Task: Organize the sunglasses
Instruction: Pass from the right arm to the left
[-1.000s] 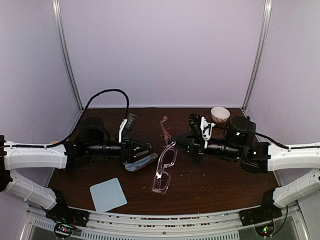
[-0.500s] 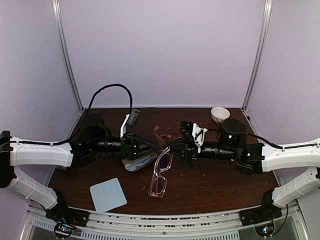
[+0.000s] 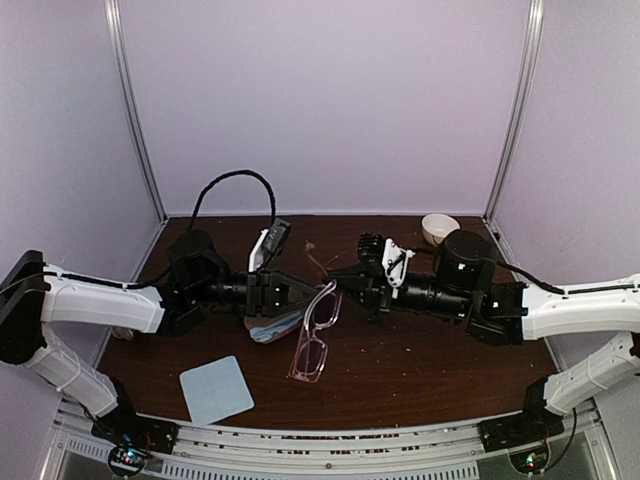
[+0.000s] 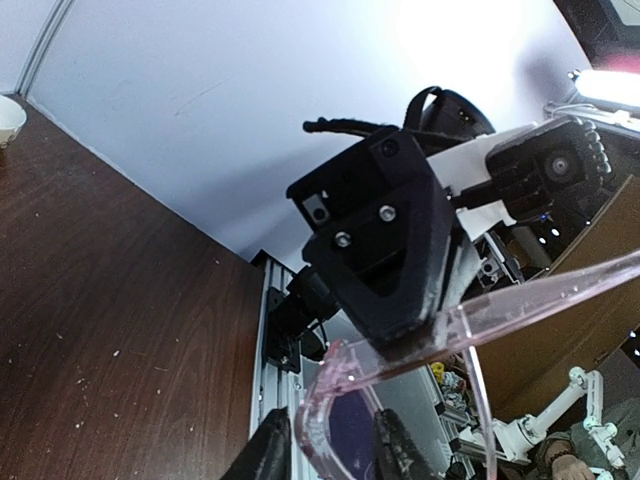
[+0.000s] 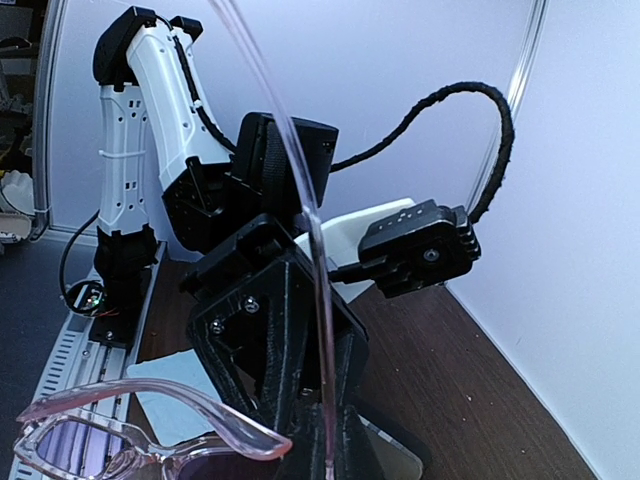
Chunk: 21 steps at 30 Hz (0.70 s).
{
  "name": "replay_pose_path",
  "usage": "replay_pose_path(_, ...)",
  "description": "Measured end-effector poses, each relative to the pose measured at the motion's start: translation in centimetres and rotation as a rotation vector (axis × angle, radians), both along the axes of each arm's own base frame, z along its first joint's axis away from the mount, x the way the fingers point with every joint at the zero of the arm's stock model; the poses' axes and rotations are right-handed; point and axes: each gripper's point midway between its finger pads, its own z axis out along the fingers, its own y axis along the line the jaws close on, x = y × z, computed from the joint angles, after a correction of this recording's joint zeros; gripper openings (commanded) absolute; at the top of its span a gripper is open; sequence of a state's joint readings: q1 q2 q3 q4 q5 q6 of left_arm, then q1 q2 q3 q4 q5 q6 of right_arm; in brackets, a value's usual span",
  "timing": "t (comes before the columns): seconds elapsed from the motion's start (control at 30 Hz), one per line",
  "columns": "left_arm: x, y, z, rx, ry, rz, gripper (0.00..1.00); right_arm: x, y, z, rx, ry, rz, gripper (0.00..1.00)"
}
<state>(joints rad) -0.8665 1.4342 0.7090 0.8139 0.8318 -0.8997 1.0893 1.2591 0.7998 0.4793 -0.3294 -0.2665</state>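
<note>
A pair of sunglasses [image 3: 312,340] with a pinkish clear frame hangs in the air between my two grippers, above the table. My right gripper [image 3: 343,283] is shut on one thin temple arm [image 5: 310,250], which runs up between its fingers [image 5: 328,465]. My left gripper [image 3: 303,291] has its fingers open around the frame's corner by the hinge [image 4: 332,455]. In the left wrist view the right gripper [image 4: 390,250] pinches the temple arm [image 4: 520,295]. The sunglasses' other, thin reddish temple arm sticks up behind the grippers.
A grey-blue open case [image 3: 272,328] lies under the left gripper. A light blue cloth [image 3: 215,390] lies near the front left. A small white bowl [image 3: 440,228] stands at the back right and also shows in the left wrist view [image 4: 6,115]. The table is dark wood [image 3: 420,360].
My right gripper has carried the pink-framed sunglasses leftward and up. My left gripper has moved right to meet them and come up to the frame's corner.
</note>
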Motion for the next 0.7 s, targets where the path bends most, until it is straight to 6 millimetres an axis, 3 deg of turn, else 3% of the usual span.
replay_pose_path(0.13,-0.16,-0.10,0.27,-0.023,0.013,-0.024,0.20,0.20,0.01,0.29,0.008,-0.022,-0.017,0.00)
replay_pose_path(0.3,-0.14,-0.28,0.18,-0.035,0.044,-0.044,0.00,0.36,0.01,0.58,0.015,-0.044,-0.028,0.00)
replay_pose_path(0.43,0.19,-0.14,0.28,-0.040,0.086,-0.048,0.00,0.22,0.07,0.66,0.008,-0.081,-0.027,0.00)
replay_pose_path(0.47,0.17,-0.13,0.35,-0.041,0.092,-0.050,0.00,0.21,0.07,0.69,0.008,-0.087,-0.027,0.02)
replay_pose_path(0.6,0.19,-0.10,0.51,-0.046,0.096,-0.049,0.00,0.23,0.04,0.65,0.007,-0.080,-0.032,0.29)
replay_pose_path(0.7,-0.03,-0.16,0.62,-0.053,0.079,-0.054,0.00,0.55,-0.16,0.27,-0.001,-0.055,-0.055,0.36)
